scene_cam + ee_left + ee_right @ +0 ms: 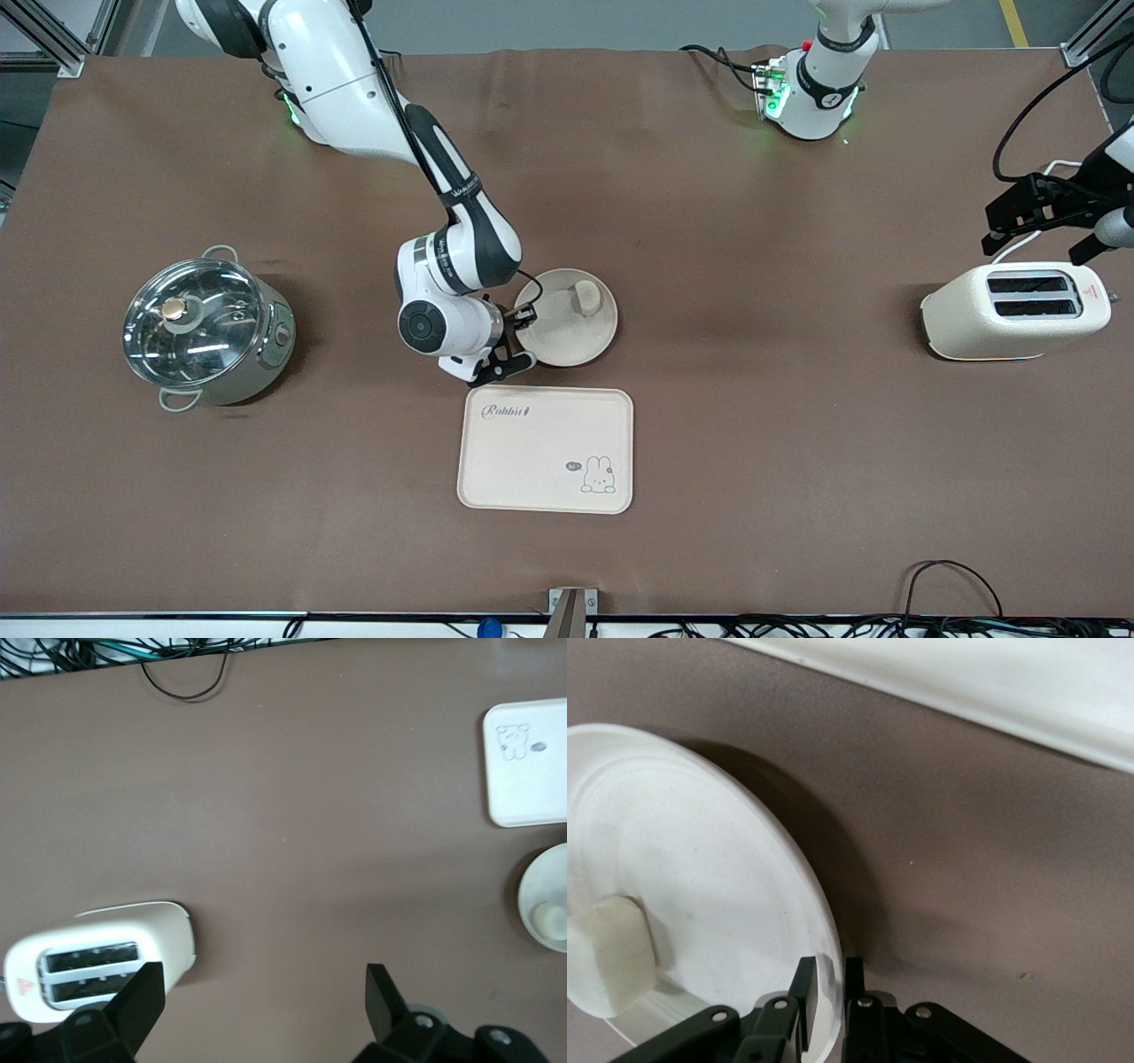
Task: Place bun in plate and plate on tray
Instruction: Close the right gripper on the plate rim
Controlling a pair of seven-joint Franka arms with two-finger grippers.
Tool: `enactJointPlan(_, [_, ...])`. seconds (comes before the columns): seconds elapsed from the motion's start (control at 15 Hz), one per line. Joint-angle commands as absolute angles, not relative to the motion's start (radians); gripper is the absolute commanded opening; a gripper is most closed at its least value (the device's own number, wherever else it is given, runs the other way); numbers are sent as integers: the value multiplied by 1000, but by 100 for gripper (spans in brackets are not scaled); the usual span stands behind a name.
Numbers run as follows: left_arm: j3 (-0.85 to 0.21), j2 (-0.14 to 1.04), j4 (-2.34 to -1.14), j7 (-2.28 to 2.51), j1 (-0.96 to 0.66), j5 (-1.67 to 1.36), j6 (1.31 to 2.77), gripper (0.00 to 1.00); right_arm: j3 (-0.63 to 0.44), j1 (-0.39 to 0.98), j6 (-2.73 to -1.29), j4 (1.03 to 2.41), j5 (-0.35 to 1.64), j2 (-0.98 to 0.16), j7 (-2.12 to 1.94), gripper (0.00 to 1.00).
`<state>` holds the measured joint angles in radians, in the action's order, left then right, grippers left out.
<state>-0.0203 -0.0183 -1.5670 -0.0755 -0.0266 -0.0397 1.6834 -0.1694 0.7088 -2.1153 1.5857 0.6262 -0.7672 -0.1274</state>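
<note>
Sitting in the plate (pixel 567 332), close to its rim at about one o'clock: the bun (pixel 586 297), small and cream-white. Resting flat on the brown cloth of the counter (pixel 797 425), near the middle, with the tray (pixel 547 449) just beside it and nearer to the front camera, not touching. Printed on the tray: the word "Rabbit" and a little rabbit drawing. Low at the plate's rim, at about eight o'clock on it: the right end effector (pixel 518 341). Pinched on that rim in the right wrist view, with one black finger (pixel 803 992) inside the plate and the other outside, pressed close together. Up in the air over the cream toaster (pixel 1017 310): the left end effector (pixel 1036 213), fingers (pixel 142 1005) spread wide apart and holding nothing, its arm moving. Standing toward the left arm's end of the counter, the toaster, with two dark slots on top. Toward the right arm's end, a pale grey-green pot (pixel 208 328) with a glass lid. Along the counter's edge nearest the front camera, black cables (pixel 957 594) and a metal bracket. Past the cloth by the arm bases, grey floor and silver frame rails.
</note>
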Motion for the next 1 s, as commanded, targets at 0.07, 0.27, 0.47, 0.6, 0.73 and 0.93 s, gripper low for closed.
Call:
enactJointPlan(0.07, [-43, -26, -1540, 15, -31, -51, 1588, 100, -175, 704, -2112, 1586, 649, -765, -121, 11])
enactJointPlan(0.27, [-54, -25, -1539, 14, -25, -46, 1577, 100, -175, 703, -2108, 1586, 649, -764, -120, 9])
enactJointPlan(0.47, [-52, -15, -1536, 5, -20, -46, 1585, 100, -179, 700, -2091, 1583, 649, -755, -107, 5])
enactJointPlan(0.6, [-48, -15, -1526, -2, -18, -48, 1585, 100, -184, 698, -2057, 1578, 649, -739, -97, 3])
enactJointPlan(0.73, [-48, -15, -1526, -2, -23, -46, 1583, 100, -183, 663, -2014, 1559, 650, -735, -74, 2])
enactJointPlan(0.93, [-48, -15, -1526, -8, -18, -48, 1582, 100, -179, 623, -1939, 1522, 704, -730, -61, 2])
